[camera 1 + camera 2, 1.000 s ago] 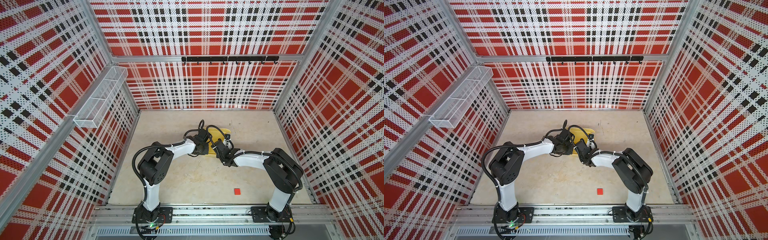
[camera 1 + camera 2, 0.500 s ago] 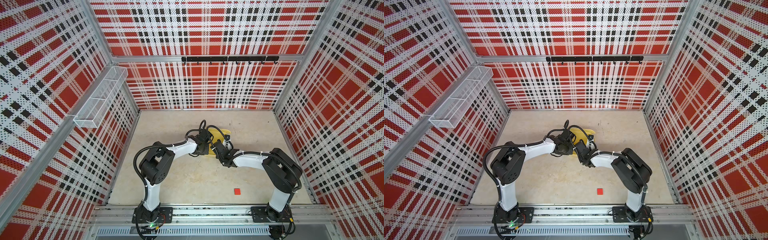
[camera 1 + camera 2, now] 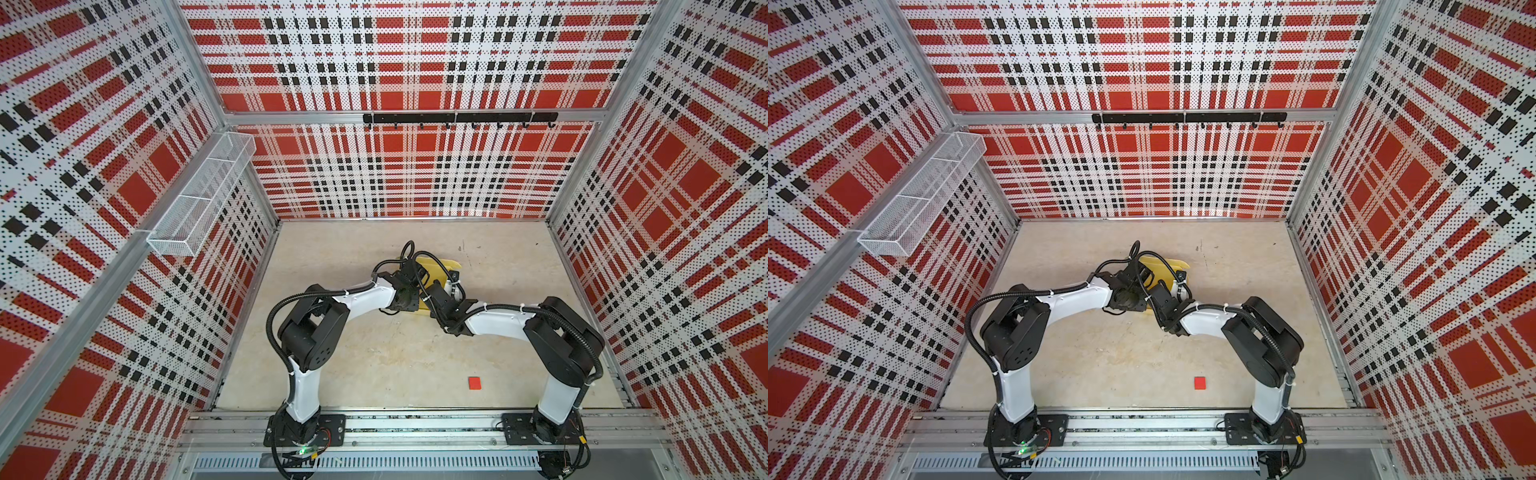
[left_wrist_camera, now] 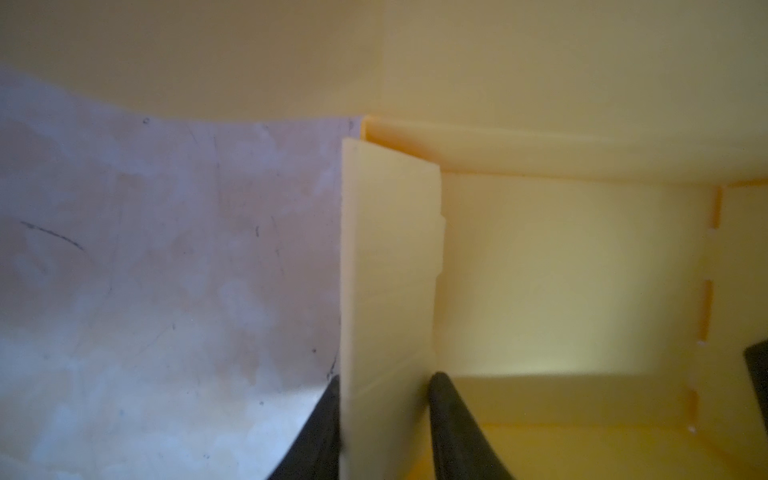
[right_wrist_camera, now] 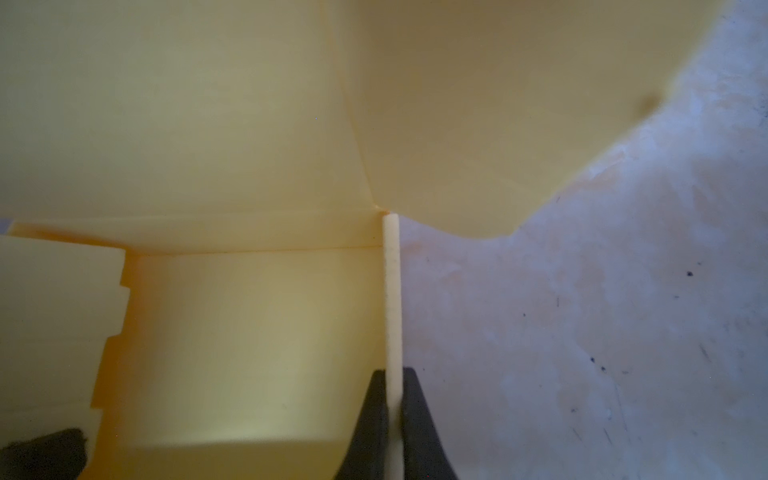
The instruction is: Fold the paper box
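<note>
The paper box [image 3: 442, 266] is pale yellow card, partly folded, lying mid-table under both wrists in both top views [image 3: 1169, 266]. In the left wrist view my left gripper [image 4: 384, 378] stands open astride one upright side wall [image 4: 386, 257]. Its fingers [image 4: 446, 411] sit a wall's width apart, one on each side. In the right wrist view my right gripper [image 5: 392, 374] is shut on the thin edge of the opposite side wall [image 5: 391, 291]. The box floor [image 5: 249, 332] lies between the two walls. A large rounded flap [image 5: 478, 104] rises behind.
A small red square [image 3: 474, 382] lies on the table near the front right. A white wire basket [image 3: 199, 199] hangs on the left wall, and a black hook rail [image 3: 457, 118] runs along the back wall. Plaid walls close in three sides.
My left gripper's jaws have opened around the side wall. Both arms have stayed nearly where they were, and the right grip is unchanged.
</note>
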You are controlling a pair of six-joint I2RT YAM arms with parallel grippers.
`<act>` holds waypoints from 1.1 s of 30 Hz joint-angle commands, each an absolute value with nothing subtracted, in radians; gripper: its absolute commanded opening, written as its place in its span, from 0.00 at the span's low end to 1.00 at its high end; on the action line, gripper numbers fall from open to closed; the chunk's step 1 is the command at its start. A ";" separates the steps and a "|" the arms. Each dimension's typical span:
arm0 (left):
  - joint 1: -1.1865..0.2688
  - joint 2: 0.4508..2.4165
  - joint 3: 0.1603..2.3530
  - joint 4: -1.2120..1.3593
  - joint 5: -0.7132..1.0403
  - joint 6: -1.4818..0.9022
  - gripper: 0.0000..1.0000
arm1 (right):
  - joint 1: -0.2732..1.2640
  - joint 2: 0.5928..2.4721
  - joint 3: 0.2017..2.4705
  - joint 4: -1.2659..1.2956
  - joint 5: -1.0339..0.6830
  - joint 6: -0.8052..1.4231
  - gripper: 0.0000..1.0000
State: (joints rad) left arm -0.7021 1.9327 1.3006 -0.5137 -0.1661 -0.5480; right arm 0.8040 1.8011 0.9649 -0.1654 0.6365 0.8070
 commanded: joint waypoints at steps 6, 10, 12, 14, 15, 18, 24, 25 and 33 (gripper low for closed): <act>-0.686 1.844 1.291 -0.494 -0.257 -0.526 0.37 | 0.817 1.768 0.928 -0.115 0.662 0.850 0.00; -0.671 1.867 1.313 -0.495 -0.269 -0.510 0.37 | 0.819 1.797 0.957 -0.133 0.651 0.845 0.00; -0.667 1.873 1.319 -0.496 -0.272 -0.502 0.37 | 0.820 1.795 0.965 -0.141 0.651 0.838 0.00; -0.659 1.887 1.323 -0.495 -0.272 -0.500 0.37 | 0.824 1.795 0.952 -0.104 0.649 0.834 0.00; -0.654 1.899 1.328 -0.497 -0.271 -0.500 0.37 | 0.825 1.799 0.951 -0.098 0.645 0.834 0.00; -0.640 1.927 1.341 -0.500 -0.260 -0.508 0.36 | 0.825 1.810 0.968 -0.127 0.642 0.839 0.00; -0.636 1.992 1.384 -0.508 -0.220 -0.514 0.34 | 0.831 1.818 0.964 -0.104 0.635 0.838 0.00; -0.639 1.999 1.391 -0.512 -0.225 -0.511 0.33 | 0.831 1.819 0.972 -0.117 0.635 0.836 0.00; -0.664 2.039 1.427 -0.540 -0.238 -0.516 0.21 | 0.842 1.832 0.994 -0.127 0.641 0.825 0.00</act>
State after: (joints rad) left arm -0.6518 2.0163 1.3998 -0.5144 -0.2173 -0.5095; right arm 0.8280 1.8225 0.9604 -0.1295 0.6353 0.8272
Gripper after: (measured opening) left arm 0.211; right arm 0.079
